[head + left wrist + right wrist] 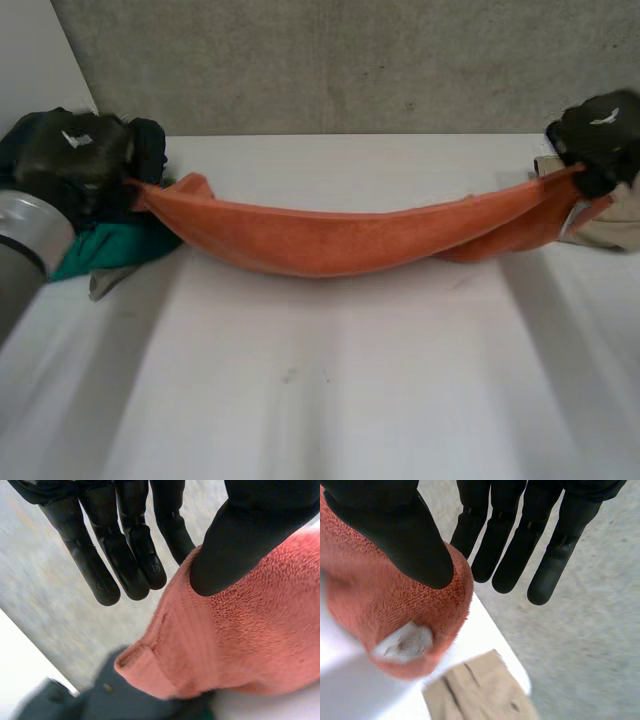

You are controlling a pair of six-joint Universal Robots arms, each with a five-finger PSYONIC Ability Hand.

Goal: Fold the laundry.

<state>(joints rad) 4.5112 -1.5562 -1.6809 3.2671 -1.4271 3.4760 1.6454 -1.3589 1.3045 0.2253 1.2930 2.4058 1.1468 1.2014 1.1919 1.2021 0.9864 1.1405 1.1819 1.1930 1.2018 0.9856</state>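
- The towel (330,240) is up off the table (330,400), strung between the two hands. Its long axis runs 9 to 3 o'clock in the head view. The middle sags low, and I can't tell if it brushes the tabletop.
- The left hand (75,155) sits at about 9 o'clock on one end and the right hand (600,130) at about 2 o'clock on the other. Each has its own end, so neither is nearer to the slack middle.
- Left grip: the thumb (235,550) is pressed onto the terry and the fingers (130,545) are straight, with the nearest one at the cloth's edge. That reads as a pinch by the hemmed corner.
- Right grip is the same deal: thumb on top, fingers straight, towel end nipped against the nearest finger.
- From each hand the towel runs straight inward toward the other hand. My guess is the next move, laying it flat or bringing the ends together, hangs on that line.
- The head view gives the full span and the sag. The wrist views give the pinches, plus a white tag (402,642) on the right end.
- Other laundry: a teal cloth (110,250) lies under the left hand and a tan cloth (615,225) by the right.
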